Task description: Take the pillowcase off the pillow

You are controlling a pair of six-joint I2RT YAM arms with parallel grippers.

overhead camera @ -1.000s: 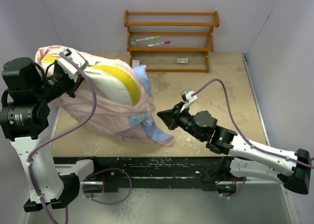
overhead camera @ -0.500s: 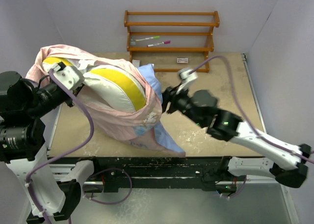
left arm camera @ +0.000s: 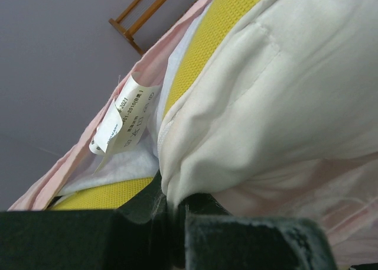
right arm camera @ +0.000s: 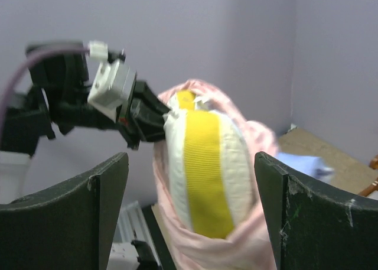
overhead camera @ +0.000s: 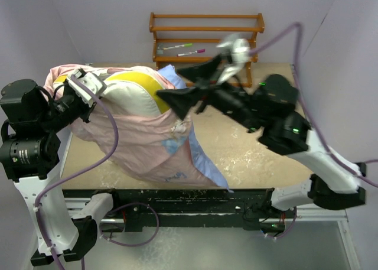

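Pillow (overhead camera: 127, 91) raised at the far left of the table (overhead camera: 260, 152). I see its white end and yellow band poking out of the pillowcase (overhead camera: 136, 146), which hangs pink side out down to the near edge. Left gripper (left arm camera: 174, 223) is clamped tight on the pillow's corner. Right gripper (overhead camera: 169, 85) is spread wide, holding nothing, just right of the pillow.
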